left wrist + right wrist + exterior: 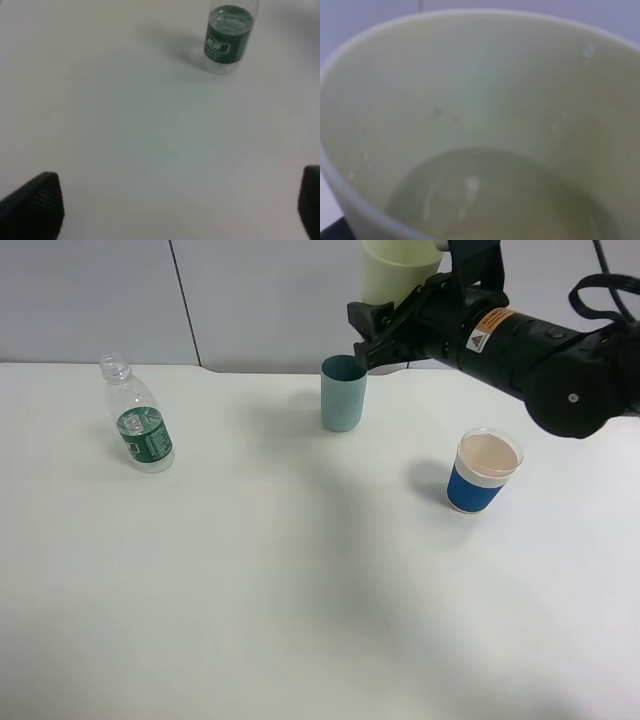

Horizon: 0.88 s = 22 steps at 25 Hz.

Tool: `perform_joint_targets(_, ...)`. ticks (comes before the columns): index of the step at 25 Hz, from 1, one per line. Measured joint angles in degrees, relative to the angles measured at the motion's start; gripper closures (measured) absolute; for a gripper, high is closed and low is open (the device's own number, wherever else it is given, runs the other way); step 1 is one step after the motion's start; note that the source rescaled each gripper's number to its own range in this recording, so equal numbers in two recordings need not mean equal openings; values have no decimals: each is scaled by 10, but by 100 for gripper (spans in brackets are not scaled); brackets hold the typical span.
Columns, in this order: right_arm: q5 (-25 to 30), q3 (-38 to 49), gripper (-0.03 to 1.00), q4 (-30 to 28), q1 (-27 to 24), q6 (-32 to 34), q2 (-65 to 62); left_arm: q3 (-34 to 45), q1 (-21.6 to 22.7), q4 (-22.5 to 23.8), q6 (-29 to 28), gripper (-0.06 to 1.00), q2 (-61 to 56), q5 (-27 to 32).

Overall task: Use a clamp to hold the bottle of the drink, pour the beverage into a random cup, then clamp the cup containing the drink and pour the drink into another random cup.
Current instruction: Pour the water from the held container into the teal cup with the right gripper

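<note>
My right gripper (383, 328) is shut on the pale yellow-green cup (397, 270) and holds it upright in the air. It hangs above and slightly right of the teal cup (343, 392), which stands at the back middle of the table. In the right wrist view the yellow-green cup (480, 125) fills the frame, with droplets on its inner wall; I cannot tell how much beverage is in it. The uncapped clear bottle (138, 418) with the green label stands at the far left. My left gripper (175, 202) is open and empty, well short of the bottle (229, 34).
A white cup with a blue sleeve (483, 472) stands on the right of the white table (300, 590), below my right arm (540, 350). A grey wall runs behind the table's back edge.
</note>
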Motion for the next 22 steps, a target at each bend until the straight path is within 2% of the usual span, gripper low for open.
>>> perform_joint_targets(6,56,-1,96,-37,-68,44,-16,0,0,0,0,7,0,0)
perform_joint_targets(10,92,-8,96,-53,-94,56,-17,0,0,0,0,7,0,0)
perform_joint_targets(14,157,-58,96,-97,-97,77,-16,0,0,0,0,7,0,0)
perform_joint_targets(16,190,-89,96,-121,-97,105,-12,0,0,0,0,7,0,0)
perform_joint_targets(17,220,-125,96,-143,-96,142,-4,0,0,0,0,7,0,0)
perform_joint_targets(22,282,-188,96,-206,-86,200,32,0,0,0,0,7,0,0)
